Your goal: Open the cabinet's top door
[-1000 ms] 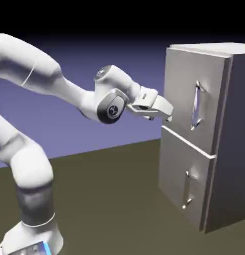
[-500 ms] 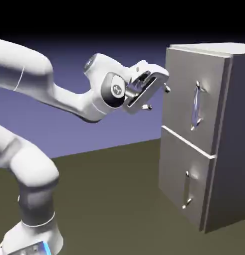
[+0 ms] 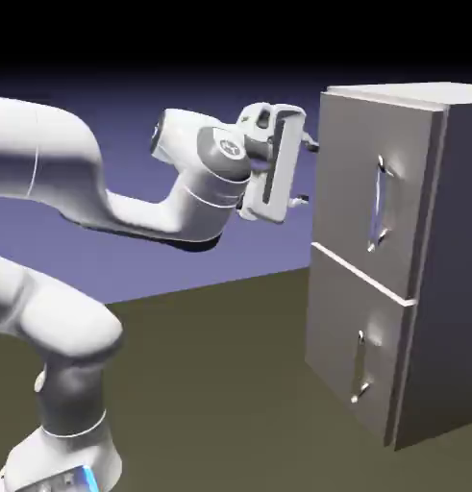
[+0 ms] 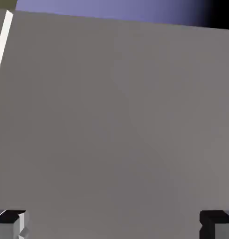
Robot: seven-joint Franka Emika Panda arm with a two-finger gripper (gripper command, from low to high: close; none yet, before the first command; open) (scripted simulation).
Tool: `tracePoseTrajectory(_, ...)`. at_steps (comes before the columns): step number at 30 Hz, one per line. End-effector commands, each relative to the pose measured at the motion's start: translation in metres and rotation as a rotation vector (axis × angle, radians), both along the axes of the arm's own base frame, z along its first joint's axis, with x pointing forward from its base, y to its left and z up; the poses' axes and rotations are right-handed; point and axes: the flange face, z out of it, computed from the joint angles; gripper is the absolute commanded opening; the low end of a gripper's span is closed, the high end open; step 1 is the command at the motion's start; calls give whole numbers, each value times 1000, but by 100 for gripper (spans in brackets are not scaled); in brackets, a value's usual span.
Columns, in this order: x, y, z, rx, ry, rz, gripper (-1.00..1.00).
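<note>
**Clerk:** Since the earlier frames, item one, the gripper [image 3: 307, 173], has risen and rolled: it pointed down and to the right beside the cabinet's near edge, and now it faces the cabinet level, one fingertip above the other. The forearm has dipped lower.

**Checker:** Claw state?

**Clerk:** Jaws spread wide, nothing between them. The hand view confirms it: one grey fingertip [image 4: 10, 224] at the lower left corner, the other at the lower right, only flat grey panel across the gap.

**Checker:** Item two?

**Clerk:** The cabinet [image 3: 451, 269], tall grey box, standing on the floor [image 3: 211, 384] at the exterior view's right. Two stacked front doors, both flush with the body.

**Checker:** The task's own door?

**Clerk:** The top door [image 3: 350, 183], the taller panel, from the cabinet's top edge down to the pale seam at mid height. Shut. Its long handle [image 3: 379, 202], a vertical silver bar, sits toward the panel's far side.

**Checker:** Claw against door?

**Clerk:** Just beside the panel's near edge, at upper-door height. Whether the tips touch it I cannot tell. Well apart from the long handle.

**Checker:** Remaining entries?

**Clerk:** The lower door [image 3: 345, 336], shorter, with a smaller silver handle [image 3: 360, 367], also shut. In the hand view the top door's grey face [image 4: 116, 121] fills nearly everything, with a pale stripe at the left edge and blue-violet backdrop along the top.
</note>
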Motion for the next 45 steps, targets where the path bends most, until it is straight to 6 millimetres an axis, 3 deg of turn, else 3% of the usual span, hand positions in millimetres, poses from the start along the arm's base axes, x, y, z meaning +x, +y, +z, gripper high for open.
tracePoseTrajectory(1,0,-3,0,-43,-14,13,0)
tracePoseTrajectory(13,3,-47,-18,-560,-166,129,0)
tracePoseTrajectory(27,27,-103,-68,-1164,-304,205,0)
tracePoseTrajectory(29,28,-104,-70,-1183,-307,206,0)
tracePoseTrajectory(34,78,-101,-70,-1182,-307,206,0)
tracePoseTrajectory(35,78,-101,-70,-1182,-307,206,-100)
tracePoseTrajectory(42,42,-80,-70,-1200,-221,81,-100)
tracePoseTrajectory(45,39,-78,-70,-1203,-216,66,-100)
